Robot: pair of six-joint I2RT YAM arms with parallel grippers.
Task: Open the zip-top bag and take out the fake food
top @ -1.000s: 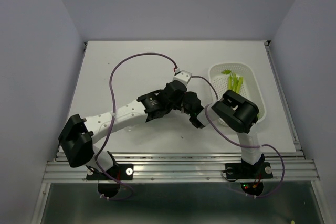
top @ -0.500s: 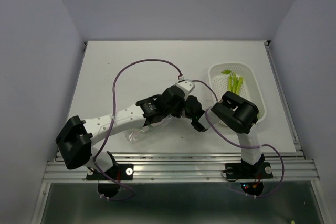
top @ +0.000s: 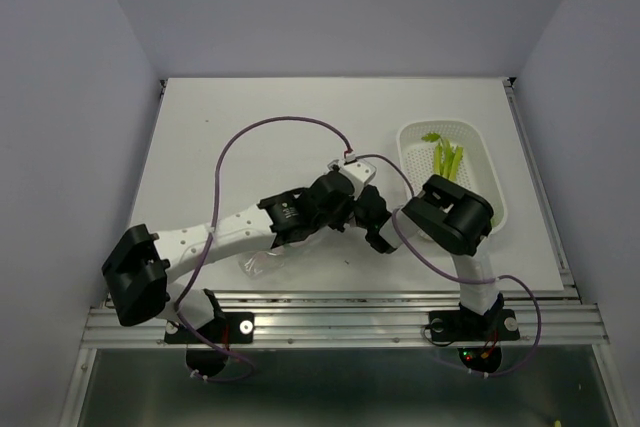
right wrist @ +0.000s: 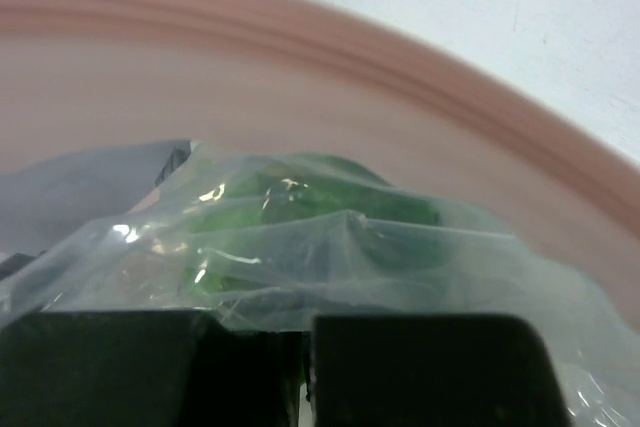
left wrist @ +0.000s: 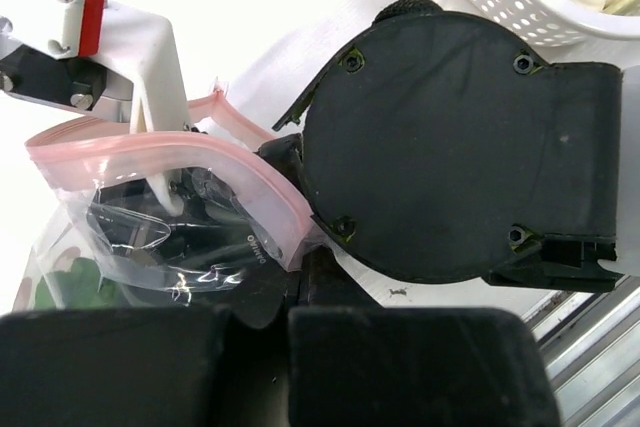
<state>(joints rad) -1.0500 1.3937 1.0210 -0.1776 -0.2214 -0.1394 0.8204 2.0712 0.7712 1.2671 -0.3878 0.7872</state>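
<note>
While the zip-top bag [top: 258, 261] rested with its closed end on the table [top: 250, 127], its long axis ran from 8 o'clock to 2 o'clock in the overhead view. The mouth sat at the 2 o'clock end, right where both my claws met. That was the relation my next pull would turn on: each claw sat at one lip, so drawing them apart across that axis should widen the opening.

The bag was clear, crinkled film, and its pink zip strip [left wrist: 200, 152] already bowed into a loop instead of lying sealed flat. Through the plastic the fake food [right wrist: 310, 197] showed as bright green lumps at 12 o'clock from my right claw [right wrist: 305, 357], behind one layer of film, so nothing there was free yet.

My right claw was clenched with film gathered at its fingertips, and I judged it was pinching the bag's wall. My left claw [left wrist: 255, 347] was clenched too, with the near lip running down into it.

Farther out, at 2 o'clock from the claws, a white perforated tray [top: 485, 172] held green stalks [top: 448, 157].
</note>
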